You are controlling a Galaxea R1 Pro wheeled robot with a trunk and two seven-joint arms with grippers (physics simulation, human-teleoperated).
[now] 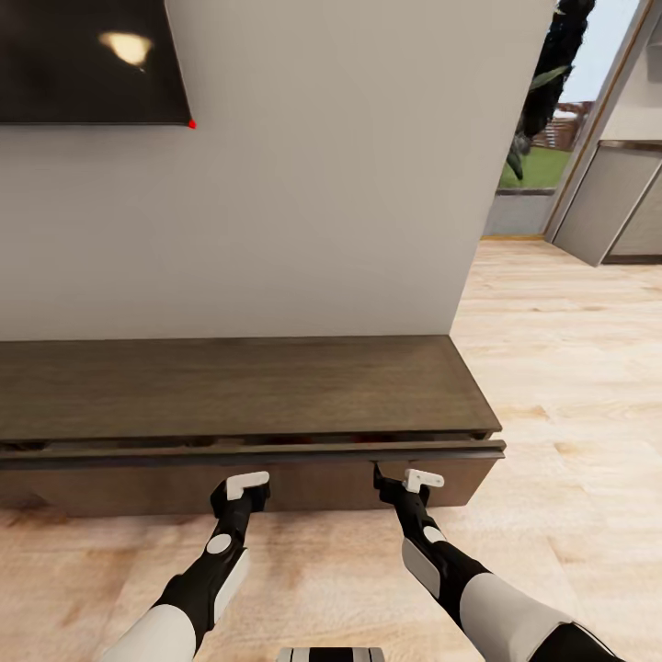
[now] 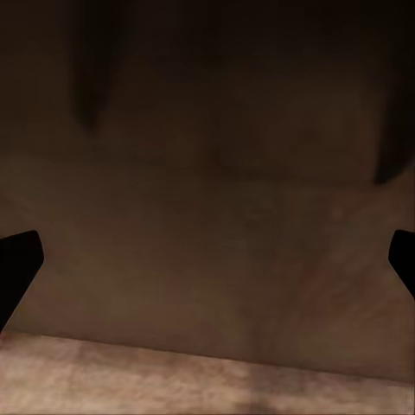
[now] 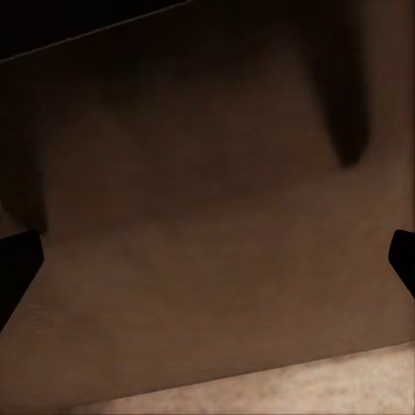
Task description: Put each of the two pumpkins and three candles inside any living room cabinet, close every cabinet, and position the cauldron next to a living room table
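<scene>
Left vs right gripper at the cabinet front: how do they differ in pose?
The left gripper sits nearer the middle of the cabinet, its arm leaning right; the right gripper sits nearer the cabinet's right end, its arm leaning left and reaching slightly higher. Both are open, close to the dark drawer front, below the slightly protruding drawer edge.

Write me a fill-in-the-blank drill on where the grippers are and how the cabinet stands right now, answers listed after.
1. The left gripper and right gripper are both up against the front of the dark-brown ____.
2. The cabinet stands against a white ____.
3. The cabinet's top drawer front stands slightly ____, leaving a thin gap.
4. In both wrist views the fingertips stand far apart, so each gripper is ____.

Missing words: cabinet; wall; open; open
</scene>
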